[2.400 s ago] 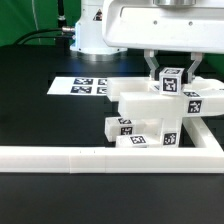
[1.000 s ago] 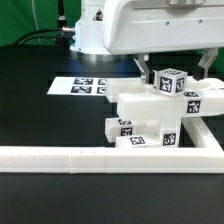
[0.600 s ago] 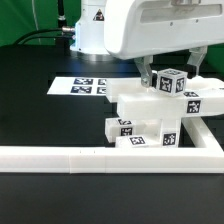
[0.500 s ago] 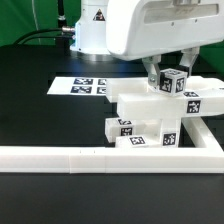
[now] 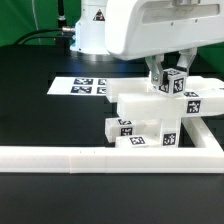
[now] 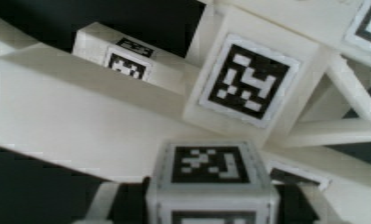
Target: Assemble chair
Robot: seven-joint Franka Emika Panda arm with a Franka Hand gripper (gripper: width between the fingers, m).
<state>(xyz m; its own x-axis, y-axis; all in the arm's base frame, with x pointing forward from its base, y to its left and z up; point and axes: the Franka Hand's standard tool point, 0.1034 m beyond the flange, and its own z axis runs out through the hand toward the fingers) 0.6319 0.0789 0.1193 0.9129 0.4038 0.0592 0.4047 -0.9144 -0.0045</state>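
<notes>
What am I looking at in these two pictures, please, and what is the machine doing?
The big white machine is a robot arm; its two-fingered pincer hangs at its end. One picture comes from a camera off the arm, the other from a camera on its wrist, close to the parts. On the black table stands a partly built chair of chunky white tagged pieces, beside a long white border rail. The flat tagged sheet is the marker board, no part of the chair. The pincer's fingers flank a small tagged block of the chair; whether they squeeze it I cannot tell.
</notes>
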